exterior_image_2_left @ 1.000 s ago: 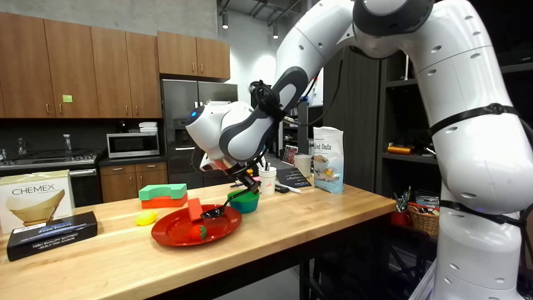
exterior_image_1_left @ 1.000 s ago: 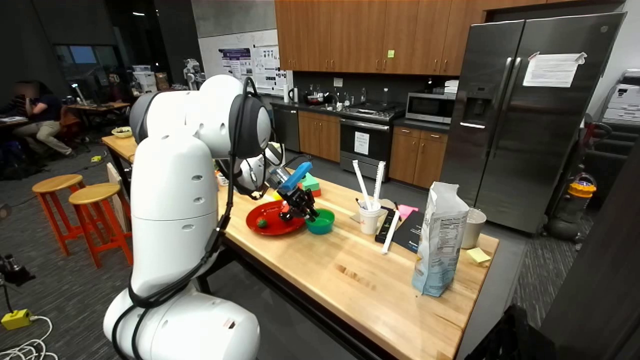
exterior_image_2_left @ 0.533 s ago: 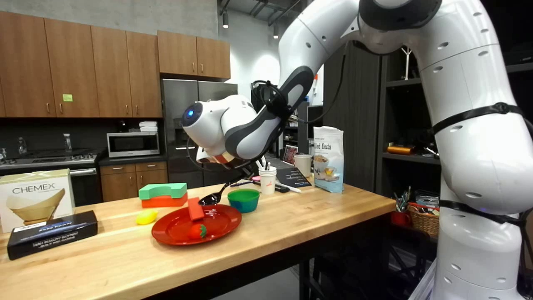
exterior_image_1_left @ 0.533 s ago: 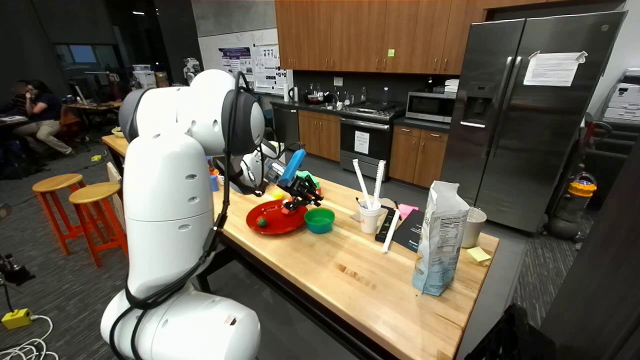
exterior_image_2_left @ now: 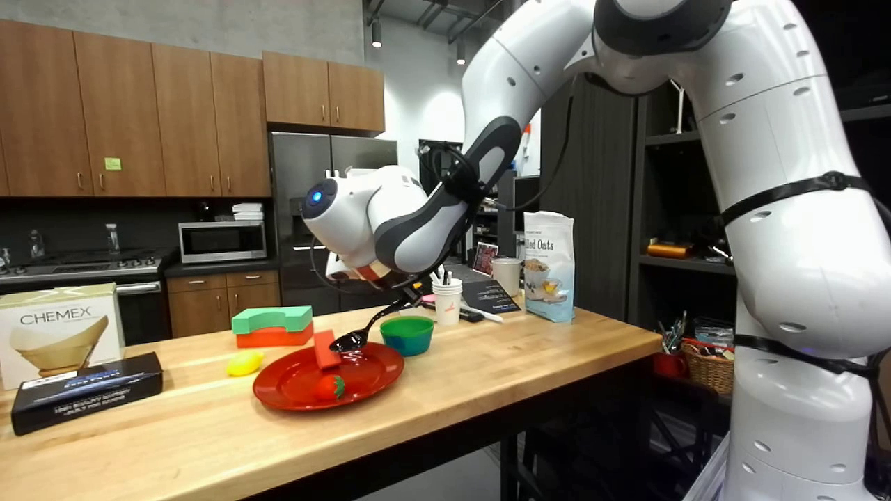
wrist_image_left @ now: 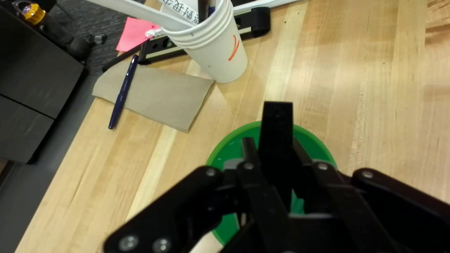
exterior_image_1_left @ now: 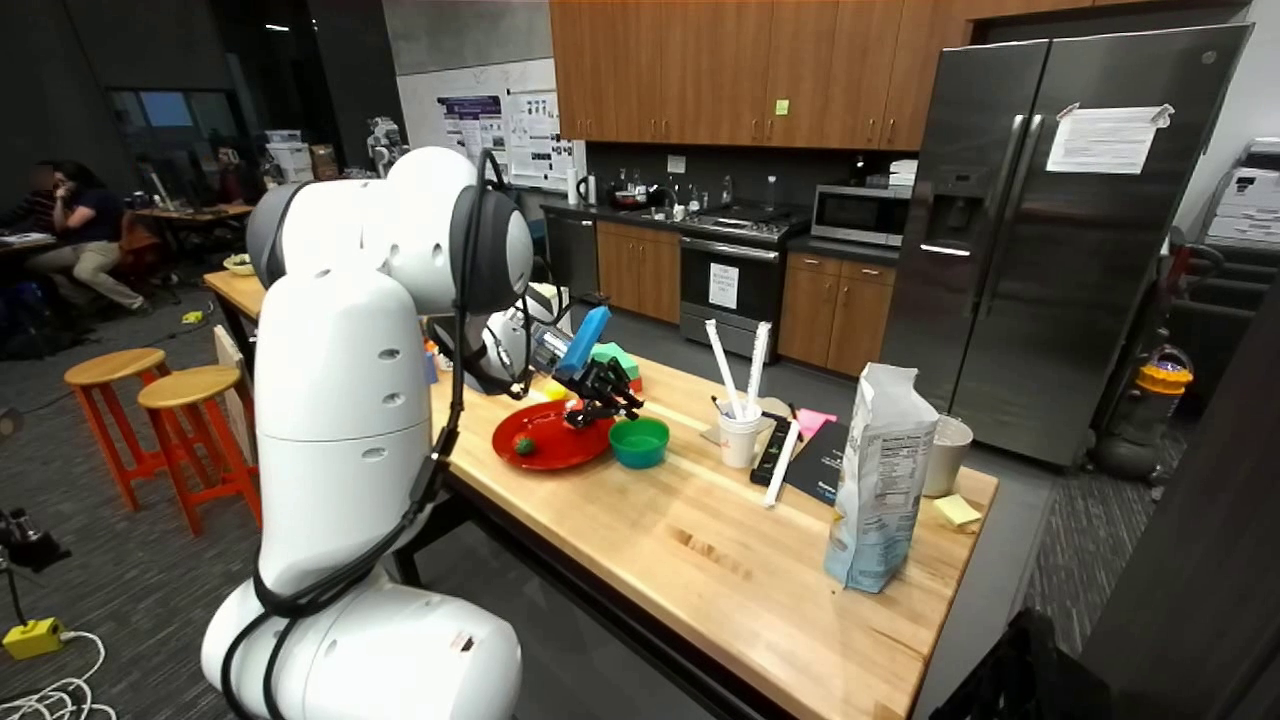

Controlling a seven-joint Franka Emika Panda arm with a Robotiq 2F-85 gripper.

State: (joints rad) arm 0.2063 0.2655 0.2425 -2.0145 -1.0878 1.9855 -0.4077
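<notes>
My gripper (exterior_image_2_left: 412,296) is shut on the handle of a black spoon (exterior_image_2_left: 350,341). In the wrist view the dark handle (wrist_image_left: 277,121) stands up between the fingers, above the green bowl (wrist_image_left: 312,135). The spoon's head hangs over the red plate (exterior_image_2_left: 278,391), close beside a red block (exterior_image_2_left: 324,350); whether they touch I cannot tell. A toy strawberry (exterior_image_2_left: 327,387) with green leaves lies on the plate's near side. In an exterior view the gripper (exterior_image_1_left: 632,404) hovers just over the bowl (exterior_image_1_left: 640,457), whose inside is mostly hidden by the fingers from the wrist.
A yellow lemon (exterior_image_2_left: 245,362), a green block (exterior_image_2_left: 273,319) on a red one, a Chemex box (exterior_image_2_left: 62,334) and a flat black box (exterior_image_2_left: 87,392) stand near the plate. Beyond the bowl are a paper cup (wrist_image_left: 221,52) with straws, a brown napkin (wrist_image_left: 158,91) and an oats bag (exterior_image_1_left: 880,490).
The gripper rose and drew back from over the bowl, lifting the spoon's head off the plate towards the red block. In the last half second it has dipped slightly.
</notes>
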